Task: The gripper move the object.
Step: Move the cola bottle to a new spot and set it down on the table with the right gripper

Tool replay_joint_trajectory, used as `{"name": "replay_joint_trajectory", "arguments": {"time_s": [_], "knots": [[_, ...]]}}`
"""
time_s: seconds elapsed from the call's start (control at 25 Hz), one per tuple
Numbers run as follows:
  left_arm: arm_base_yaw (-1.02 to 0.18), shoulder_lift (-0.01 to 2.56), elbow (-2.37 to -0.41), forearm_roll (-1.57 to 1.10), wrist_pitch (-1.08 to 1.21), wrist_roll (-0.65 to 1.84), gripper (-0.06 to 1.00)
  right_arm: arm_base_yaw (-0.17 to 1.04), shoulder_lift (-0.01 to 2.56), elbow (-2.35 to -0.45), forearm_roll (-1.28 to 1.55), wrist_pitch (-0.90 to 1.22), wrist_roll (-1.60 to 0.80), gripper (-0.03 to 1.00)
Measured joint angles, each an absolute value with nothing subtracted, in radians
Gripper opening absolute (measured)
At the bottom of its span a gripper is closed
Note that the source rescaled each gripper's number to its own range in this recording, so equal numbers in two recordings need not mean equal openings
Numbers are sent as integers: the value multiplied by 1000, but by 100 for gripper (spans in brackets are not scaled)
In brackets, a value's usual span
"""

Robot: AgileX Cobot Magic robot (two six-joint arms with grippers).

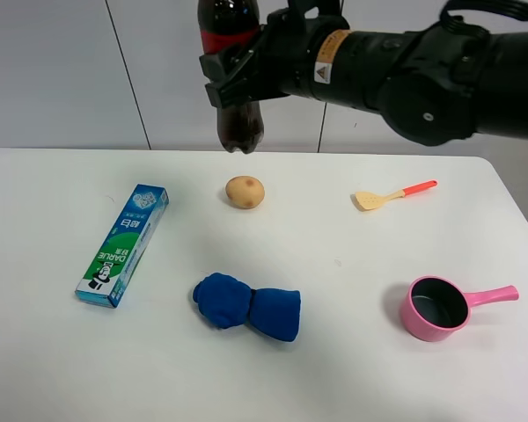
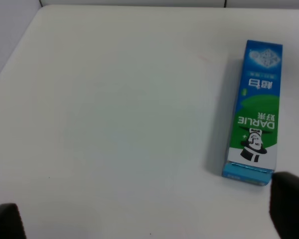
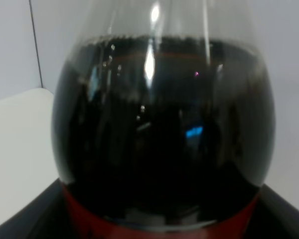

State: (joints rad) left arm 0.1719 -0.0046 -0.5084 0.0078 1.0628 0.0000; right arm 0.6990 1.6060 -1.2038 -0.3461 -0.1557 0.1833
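Note:
The cola bottle [image 1: 240,127] hangs in the air above the table's far edge, its dark base over the potato's far side. Its red label shows at the frame top and its cap is out of view. My right gripper [image 1: 236,81], black on a dark arm with a warning sticker, is shut on the bottle's middle. In the right wrist view the bottle [image 3: 159,134] fills the frame, with dark fingers [image 3: 20,221] at its sides. My left gripper [image 2: 149,219] is open and empty, high over the table near the toothpaste box [image 2: 256,114].
On the white table [image 1: 53,369] lie a green-blue toothpaste box [image 1: 123,244] at the left, a potato [image 1: 245,192], a blue cloth [image 1: 246,305], a yellow spatula with a red handle [image 1: 392,195] and a pink pot [image 1: 438,308] at the right.

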Motion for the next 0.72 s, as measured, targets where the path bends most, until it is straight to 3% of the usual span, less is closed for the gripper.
{"name": "replay_joint_trajectory", "arguments": {"time_s": [0.72], "knots": [[172, -5, -508, 9, 1063, 0, 100, 704, 2218, -1753, -372, -92, 183, 1]]}}
